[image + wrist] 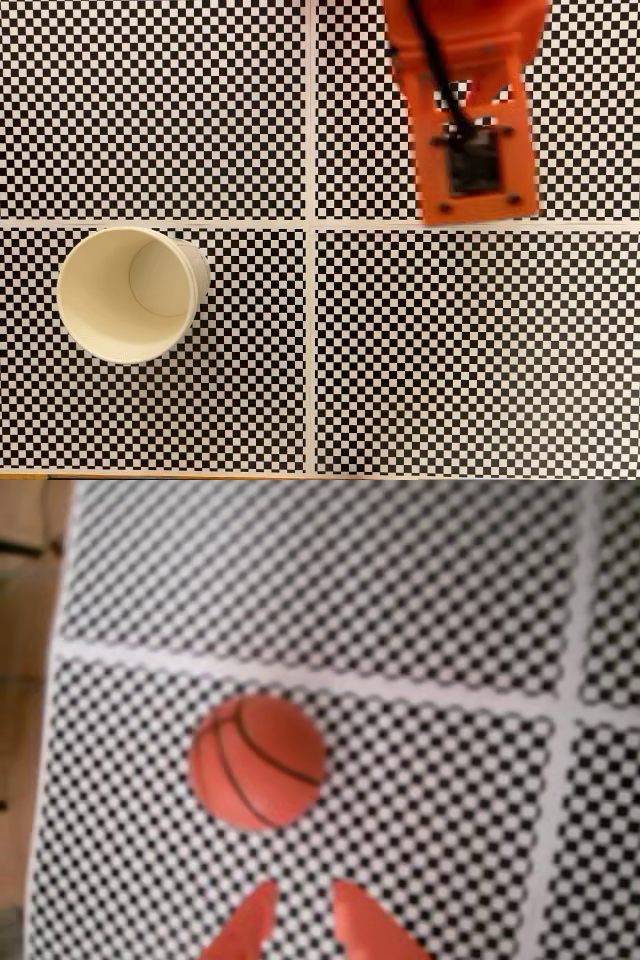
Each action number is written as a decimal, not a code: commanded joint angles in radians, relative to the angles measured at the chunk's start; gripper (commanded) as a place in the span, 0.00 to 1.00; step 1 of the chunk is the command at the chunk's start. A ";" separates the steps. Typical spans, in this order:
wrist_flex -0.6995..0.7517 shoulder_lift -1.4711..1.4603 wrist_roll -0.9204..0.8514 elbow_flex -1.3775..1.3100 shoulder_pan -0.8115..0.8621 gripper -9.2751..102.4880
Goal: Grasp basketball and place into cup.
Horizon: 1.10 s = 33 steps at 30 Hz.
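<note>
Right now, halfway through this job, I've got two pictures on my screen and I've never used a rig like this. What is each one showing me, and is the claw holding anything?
The fixed view looks straight down on a checkered mat. The boxy orange shape at the top is the robot arm seen from above. The cream paper cup stands upright at lower left, and its inside looks empty.

The wrist view comes from a camera riding on the arm. The two orange points at the bottom are the tips of the claw, spread apart with nothing between them. Just beyond them the basketball rests on the mat, not touched. So nothing is held yet.
</note>
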 commanded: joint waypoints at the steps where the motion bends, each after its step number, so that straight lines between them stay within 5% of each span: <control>1: 0.002 -0.057 0.034 -0.107 -0.035 0.08; 6: 0.003 -0.127 0.058 -0.167 -0.074 0.10; 17: 0.003 -0.175 0.066 -0.183 -0.133 0.34; 33: -0.038 -0.296 0.083 -0.212 -0.153 0.54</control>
